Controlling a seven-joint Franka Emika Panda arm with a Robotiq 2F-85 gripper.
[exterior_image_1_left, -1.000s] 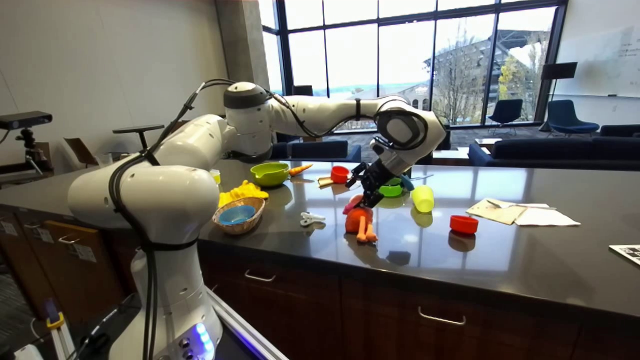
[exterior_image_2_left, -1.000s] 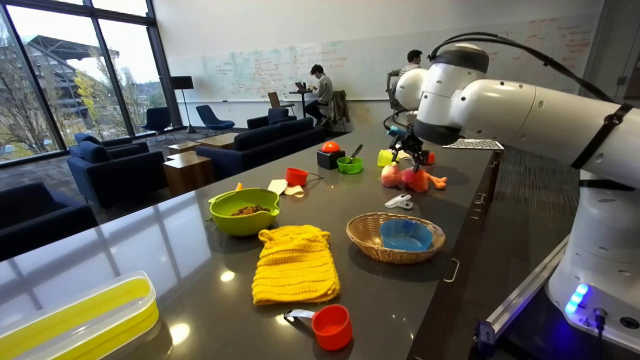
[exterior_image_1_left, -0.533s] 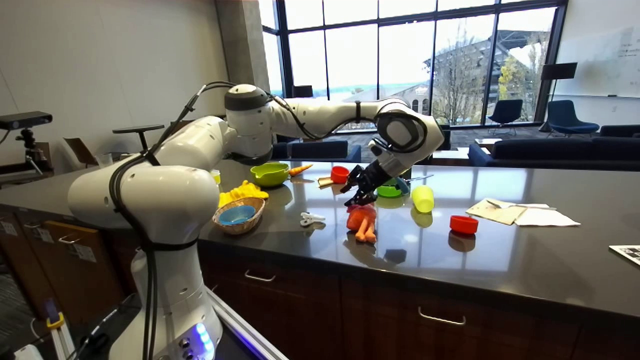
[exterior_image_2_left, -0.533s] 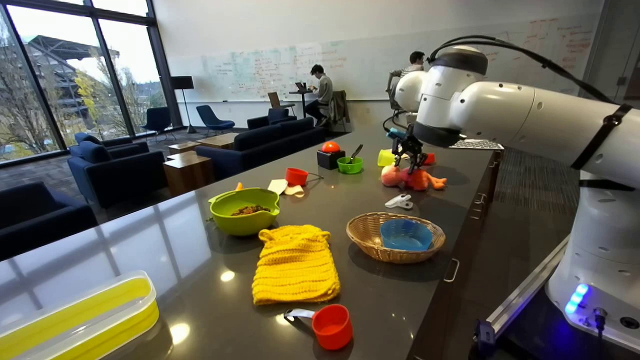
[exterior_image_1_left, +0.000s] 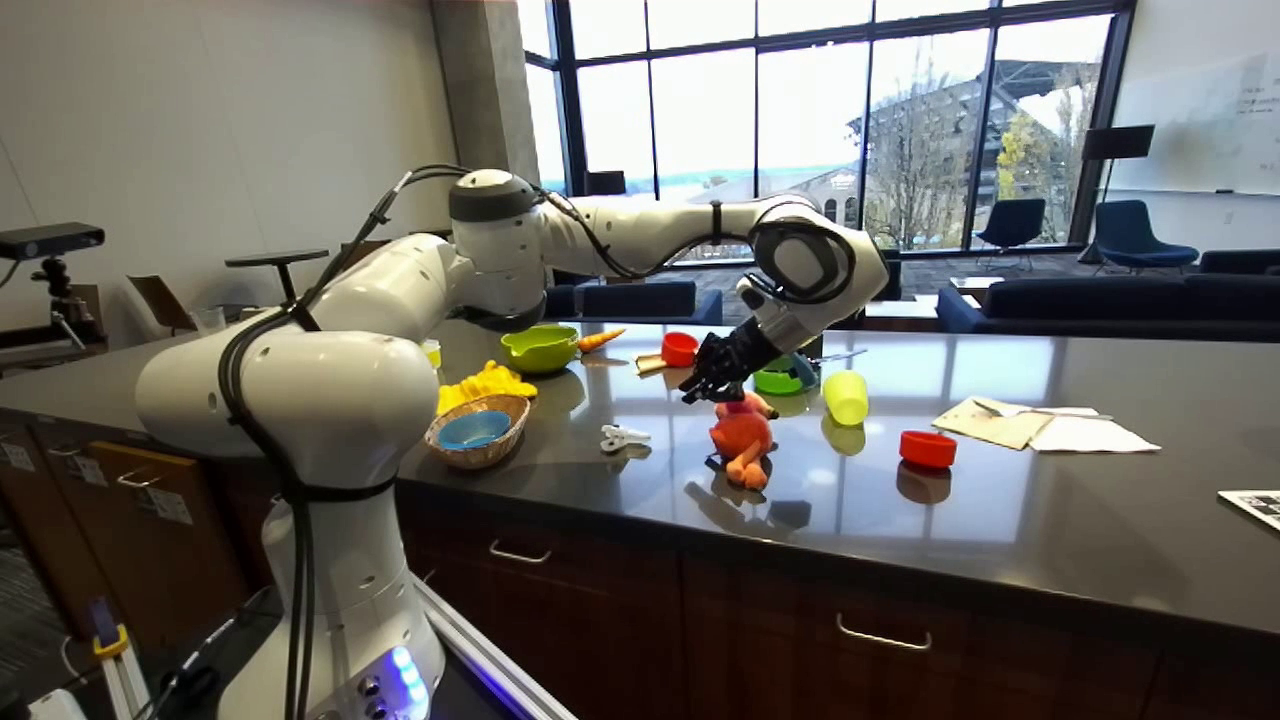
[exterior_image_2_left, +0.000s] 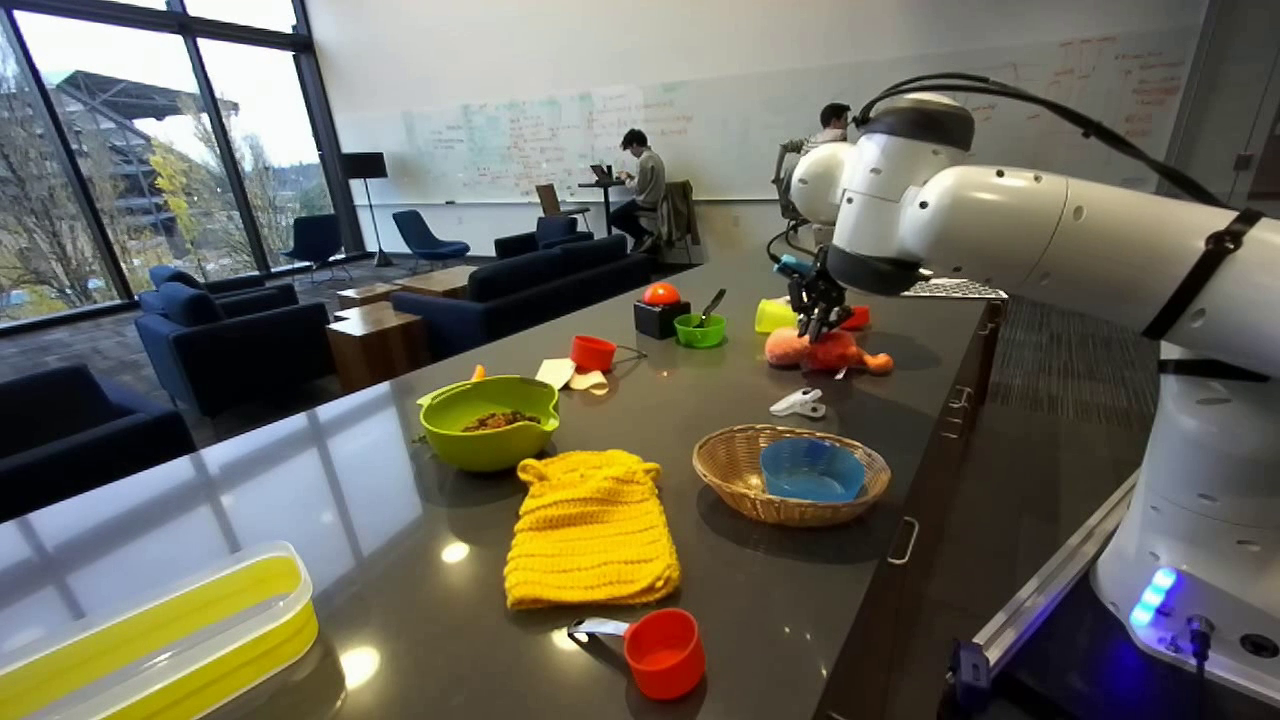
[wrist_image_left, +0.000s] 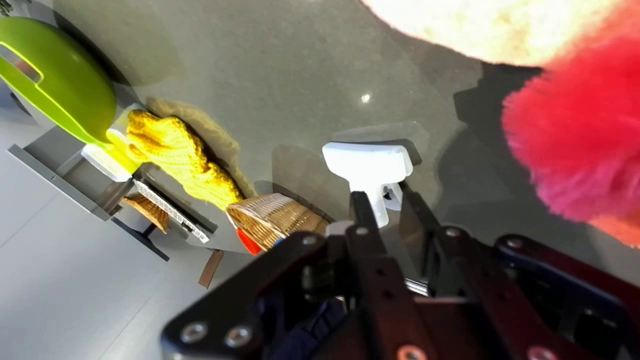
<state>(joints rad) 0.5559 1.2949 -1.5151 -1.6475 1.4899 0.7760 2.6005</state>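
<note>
Gripper (wrist_image_left: 384, 195) empty, jaws slightly apart, right by orange plush toy (exterior_image_1_left: 742, 436) lying near drawer-side edge of countertop (exterior_image_1_left: 1080, 520). Likely grasping step; next move seems to call for spreading jaws around toy.

In an exterior view, a yellow cloth (exterior_image_2_left: 592, 530) lay at lower center, a tub (exterior_image_2_left: 270, 640) at lower left; right of center, a basket (exterior_image_2_left: 790, 514) held a blue bowl (exterior_image_2_left: 812, 472).

plush toy (wrist_image_left: 580, 130) cropped in wrist view, whiteboard writing (exterior_image_2_left: 550, 145) unreadably small
</note>
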